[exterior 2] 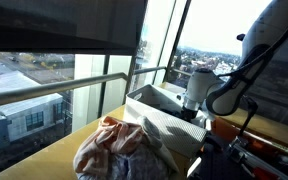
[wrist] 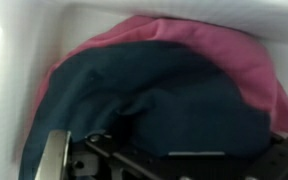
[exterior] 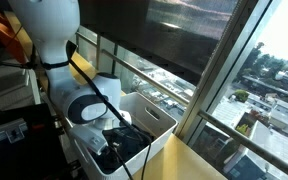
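Wrist view: dark blue cloth (wrist: 154, 95) fills most of the frame, crumpled, lying in the bottom of a white bin (wrist: 9, 60). A pink cloth (wrist: 219, 45) lies against its far edge, touching it and curving round it toward the bin wall; which overlaps which, cannot tell.

Relation of note: the blue cloth lies directly below the gripper (wrist: 174, 160) and extends ahead of it, toward the top of this view. Its broad run goes across the frame, roughly along the line between the two fingers. A soft fold rises near the middle, just ahead of the fingers.

Gripper: jaws spread wide, nothing between them. Contact with the cloth: not evident, fingertips partly out of frame.

In an exterior view the gripper (exterior: 116, 138) sits low inside the bin (exterior: 156, 112), over dark fabric. Only one arm, so no choice of nearer hand.

Surroundings: in an exterior view a separate heap of clothes (exterior 2: 119, 150) lies on the yellow table (exterior 2: 44, 150), just beside the bin (exterior 2: 169, 128), outside it. Window glass beyond.
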Controlling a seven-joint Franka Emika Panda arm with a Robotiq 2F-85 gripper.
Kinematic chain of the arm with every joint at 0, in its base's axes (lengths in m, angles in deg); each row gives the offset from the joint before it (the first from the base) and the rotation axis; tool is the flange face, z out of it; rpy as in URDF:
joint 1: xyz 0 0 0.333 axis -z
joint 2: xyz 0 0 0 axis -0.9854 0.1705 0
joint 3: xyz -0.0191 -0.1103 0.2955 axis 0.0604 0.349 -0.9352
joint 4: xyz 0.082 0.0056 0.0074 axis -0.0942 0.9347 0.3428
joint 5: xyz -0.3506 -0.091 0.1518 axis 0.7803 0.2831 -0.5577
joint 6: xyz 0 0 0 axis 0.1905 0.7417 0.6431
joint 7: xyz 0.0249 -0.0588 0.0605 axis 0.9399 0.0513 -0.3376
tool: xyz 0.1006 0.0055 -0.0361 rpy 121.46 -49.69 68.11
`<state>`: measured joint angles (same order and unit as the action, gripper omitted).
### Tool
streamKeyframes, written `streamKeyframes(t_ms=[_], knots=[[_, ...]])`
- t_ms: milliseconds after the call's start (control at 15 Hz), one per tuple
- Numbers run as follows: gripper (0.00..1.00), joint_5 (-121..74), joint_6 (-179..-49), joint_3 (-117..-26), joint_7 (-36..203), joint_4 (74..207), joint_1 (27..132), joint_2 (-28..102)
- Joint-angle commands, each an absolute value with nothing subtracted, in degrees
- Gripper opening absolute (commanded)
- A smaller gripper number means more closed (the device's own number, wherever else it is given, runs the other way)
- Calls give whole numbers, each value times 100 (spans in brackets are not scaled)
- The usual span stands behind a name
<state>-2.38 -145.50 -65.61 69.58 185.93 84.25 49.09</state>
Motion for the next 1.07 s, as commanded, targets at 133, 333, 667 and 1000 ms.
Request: streamKeyframes(t_ms=[133, 333, 667, 1000], knots=[[58, -401, -14607, -6575, 6536, 18812, 8670, 4786], [34, -286, -14615, -6479, 6470, 19391, 8626, 4213], [0, -97, -14377, -6136, 6238, 20219, 8703, 3091], [1, -252, -13485, -6206, 5982, 20107, 8881, 1699]])
